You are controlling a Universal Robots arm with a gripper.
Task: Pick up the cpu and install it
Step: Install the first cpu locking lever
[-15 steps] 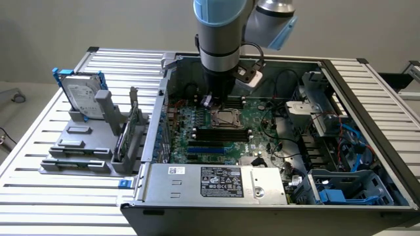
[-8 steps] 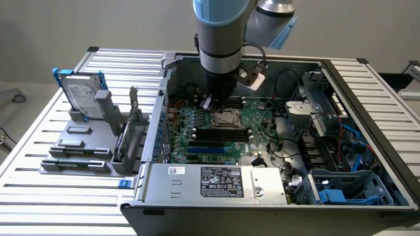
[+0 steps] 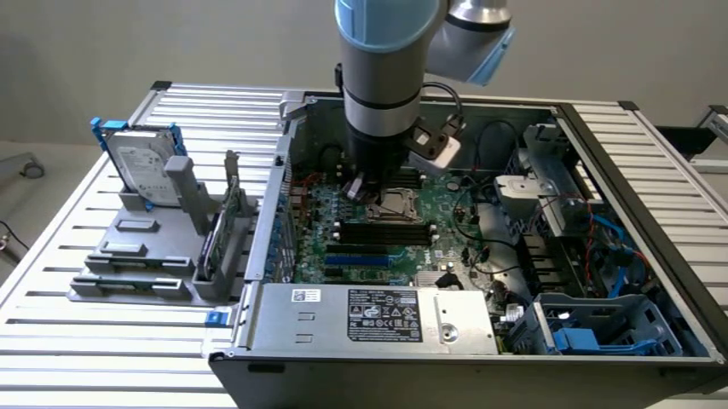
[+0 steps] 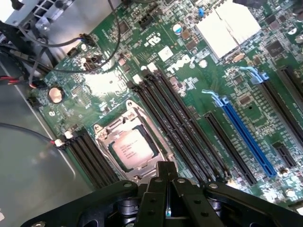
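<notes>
A: Ext view first. Where's the arm?

B: Arm reaches down into the open PC case [image 3: 637, 341], tool [image 3: 366, 189] low over the motherboard [image 3: 376, 230], just beside the CPU socket [image 3: 401, 203], on the ext view's left of it. Can't see anything carried under it from here.

A: And the parts holder on the surface [image 3: 68, 341]?

B: Grey fixture [image 3: 136, 256] at the ext view's left, close beside the case. Hard drive [image 3: 146, 162] w/ blue frame stands upright in it. No small silvery chip visible on it that I can make out.

A: Wrist view?

B: Tool [image 4: 166, 189] fingers pressed together, nothing pinched btwn them. Just past the tips sits the socket [image 4: 131, 147], metal frame round it, and the cpu [image 4: 134, 150] lies inside that frame – pale silvery top w/ print, flat, looks square to the frame. RAM slots [image 4: 180, 127] run alongside, empty.

A: So, how far along?

B: My read: pick and place look done – chip's in the socket, tool empty and close by. Whether it's fully seated, can't tell. Retention frame looks to sit around the chip, but whether it's latched, can't tell either. That's what could be left, as far as I can judge.
</notes>
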